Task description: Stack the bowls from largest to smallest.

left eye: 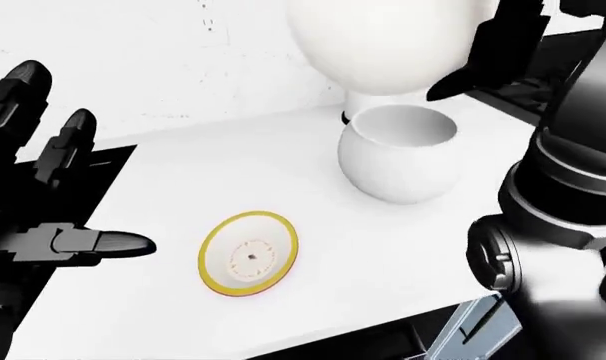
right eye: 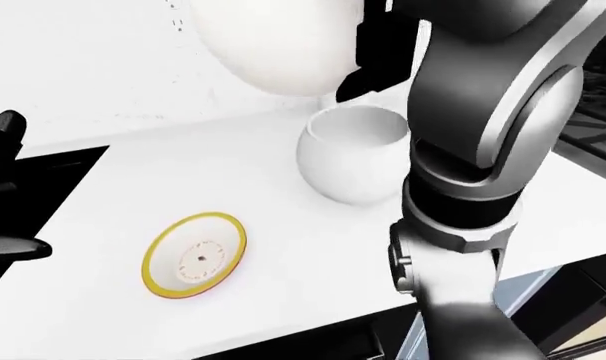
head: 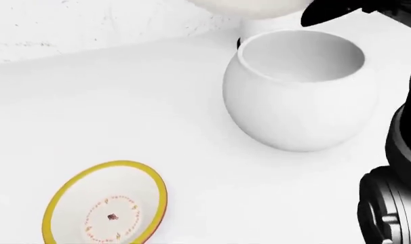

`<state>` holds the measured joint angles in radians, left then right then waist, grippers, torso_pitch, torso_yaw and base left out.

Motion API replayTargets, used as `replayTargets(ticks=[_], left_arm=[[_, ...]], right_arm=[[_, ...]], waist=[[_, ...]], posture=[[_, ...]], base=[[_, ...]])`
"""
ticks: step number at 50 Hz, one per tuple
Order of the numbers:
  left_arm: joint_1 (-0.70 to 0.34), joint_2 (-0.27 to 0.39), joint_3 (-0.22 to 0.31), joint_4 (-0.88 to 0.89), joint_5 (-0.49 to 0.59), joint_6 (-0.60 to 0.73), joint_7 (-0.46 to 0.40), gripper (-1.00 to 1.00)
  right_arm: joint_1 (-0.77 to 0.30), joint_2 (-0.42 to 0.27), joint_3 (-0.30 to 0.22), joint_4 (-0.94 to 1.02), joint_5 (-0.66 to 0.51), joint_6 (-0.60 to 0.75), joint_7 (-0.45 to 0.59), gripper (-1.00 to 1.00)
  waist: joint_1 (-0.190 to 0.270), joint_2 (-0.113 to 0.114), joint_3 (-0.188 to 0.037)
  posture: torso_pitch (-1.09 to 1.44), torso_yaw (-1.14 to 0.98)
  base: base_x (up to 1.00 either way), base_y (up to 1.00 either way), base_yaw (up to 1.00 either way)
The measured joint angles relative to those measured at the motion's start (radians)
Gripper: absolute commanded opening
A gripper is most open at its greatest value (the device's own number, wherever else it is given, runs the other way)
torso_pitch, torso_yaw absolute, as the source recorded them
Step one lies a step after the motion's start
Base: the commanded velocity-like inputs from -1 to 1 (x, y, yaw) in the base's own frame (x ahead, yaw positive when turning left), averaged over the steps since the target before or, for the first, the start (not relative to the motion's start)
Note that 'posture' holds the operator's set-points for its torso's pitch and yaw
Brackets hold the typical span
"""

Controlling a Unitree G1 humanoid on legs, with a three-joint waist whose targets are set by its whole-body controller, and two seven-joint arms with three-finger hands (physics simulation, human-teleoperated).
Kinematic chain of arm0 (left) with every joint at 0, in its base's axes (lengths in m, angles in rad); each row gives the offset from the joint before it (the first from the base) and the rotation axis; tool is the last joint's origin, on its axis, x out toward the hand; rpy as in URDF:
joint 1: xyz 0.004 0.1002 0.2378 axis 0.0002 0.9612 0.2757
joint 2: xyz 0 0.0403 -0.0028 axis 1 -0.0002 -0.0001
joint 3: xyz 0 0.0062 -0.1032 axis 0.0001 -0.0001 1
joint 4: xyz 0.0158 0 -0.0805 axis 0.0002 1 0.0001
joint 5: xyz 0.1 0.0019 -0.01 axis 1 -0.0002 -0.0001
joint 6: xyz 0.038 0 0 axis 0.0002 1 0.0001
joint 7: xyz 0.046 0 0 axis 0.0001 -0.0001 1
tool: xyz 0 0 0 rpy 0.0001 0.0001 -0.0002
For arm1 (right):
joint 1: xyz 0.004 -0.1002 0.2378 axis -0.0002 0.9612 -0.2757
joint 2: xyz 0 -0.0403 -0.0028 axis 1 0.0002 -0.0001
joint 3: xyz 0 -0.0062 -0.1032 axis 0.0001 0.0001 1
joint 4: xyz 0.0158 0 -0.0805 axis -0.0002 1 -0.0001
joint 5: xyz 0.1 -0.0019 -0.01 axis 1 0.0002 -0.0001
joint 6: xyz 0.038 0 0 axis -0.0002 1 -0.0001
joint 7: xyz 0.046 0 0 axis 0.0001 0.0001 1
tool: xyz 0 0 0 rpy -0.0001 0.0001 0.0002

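A small yellow-rimmed bowl (left eye: 249, 253) sits upright on the white counter (left eye: 233, 172), left of centre in the left-eye view. A round white bowl (left eye: 398, 154) stands upright to its upper right. A smaller white bowl (left eye: 383, 37) hangs in the air just above that round bowl, tilted. My right hand (left eye: 473, 67) is shut on the tilted bowl's right rim, with dark fingers showing beside it. My left hand (left eye: 83, 165) is open and empty at the view's left edge, to the left of the yellow-rimmed bowl and apart from it.
A black inset surface (left eye: 103, 161) lies in the counter under my left hand. My right arm (right eye: 473, 187) fills the right of the right-eye view. A dark stove top (right eye: 593, 105) lies far right. The counter's edge (left eye: 313, 330) runs along the bottom.
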<state>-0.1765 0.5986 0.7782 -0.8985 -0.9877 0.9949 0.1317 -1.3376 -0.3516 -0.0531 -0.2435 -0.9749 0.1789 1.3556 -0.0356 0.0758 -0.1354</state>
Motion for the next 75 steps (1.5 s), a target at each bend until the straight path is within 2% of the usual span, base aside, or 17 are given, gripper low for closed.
replayTargets(ticks=[4,7,12,18,34,43,54,56,63,75], left_arm=[[0.0,0.002,-0.005,-0.008,-0.008,0.0,0.013,1.0],[0.001,-0.001,-0.019,-0.005,0.001,-0.008,0.007,1.0],[0.0,-0.001,-0.012,0.001,0.005,-0.01,0.003,1.0],[0.003,-0.002,-0.007,0.006,0.011,-0.016,-0.004,1.0],[0.007,0.003,0.007,0.014,0.006,-0.019,-0.008,1.0],[0.015,-0.007,0.001,0.027,0.03,-0.034,-0.031,1.0],[0.017,0.007,0.035,0.016,-0.003,-0.02,-0.019,1.0],[0.02,0.005,0.029,0.02,0.0,-0.026,-0.022,1.0],[0.021,0.004,0.03,0.037,0.014,-0.032,-0.032,1.0],[0.019,0.004,0.029,0.029,0.011,-0.03,-0.03,1.0]], right_arm=[[0.064,-0.064,-0.025,0.033,0.01,-0.037,-0.008,-0.98],[0.089,-0.091,-0.026,0.058,0.011,-0.06,-0.013,-0.98],[0.139,-0.128,-0.038,0.076,-0.005,-0.107,-0.023,-0.98],[0.173,-0.116,-0.025,0.139,-0.052,-0.162,-0.044,-0.99],[0.18,-0.073,-0.004,0.402,-0.193,-0.268,-0.216,-1.0],[0.18,-0.048,0.007,0.449,-0.233,-0.286,-0.269,-0.99],[0.222,-0.035,0.007,0.448,-0.257,-0.303,-0.287,-0.94],[0.225,-0.031,0.009,0.461,-0.261,-0.306,-0.304,-0.92],[0.247,-0.032,0.007,0.464,-0.271,-0.308,-0.324,-0.67],[0.245,-0.059,-0.006,0.463,-0.273,-0.318,-0.318,-0.54]], waist=[[-0.001,0.003,-0.001],[-0.002,0.009,-0.002],[-0.004,0.009,-0.008],[-0.009,0.013,-0.016],[-0.014,0.014,-0.032],[-0.013,0.013,-0.036],[-0.009,0.011,-0.037],[-0.008,0.012,-0.037],[-0.003,0.009,-0.036],[0.0,0.006,-0.039]], posture=[[-0.3,0.0],[-0.3,0.0],[-0.3,0.0],[-0.3,0.0],[-0.3,0.0],[-0.3,0.0],[-0.3,0.0],[-0.3,0.0],[-0.3,0.0],[-0.3,0.0]], base=[[0.0,0.0,0.0],[0.0,0.0,0.0],[0.0,0.0,0.0],[0.0,0.0,0.0],[0.0,0.0,0.0],[0.0,0.0,0.0],[0.0,0.0,0.0],[0.0,0.0,0.0],[0.0,0.0,0.0],[0.0,0.0,0.0]])
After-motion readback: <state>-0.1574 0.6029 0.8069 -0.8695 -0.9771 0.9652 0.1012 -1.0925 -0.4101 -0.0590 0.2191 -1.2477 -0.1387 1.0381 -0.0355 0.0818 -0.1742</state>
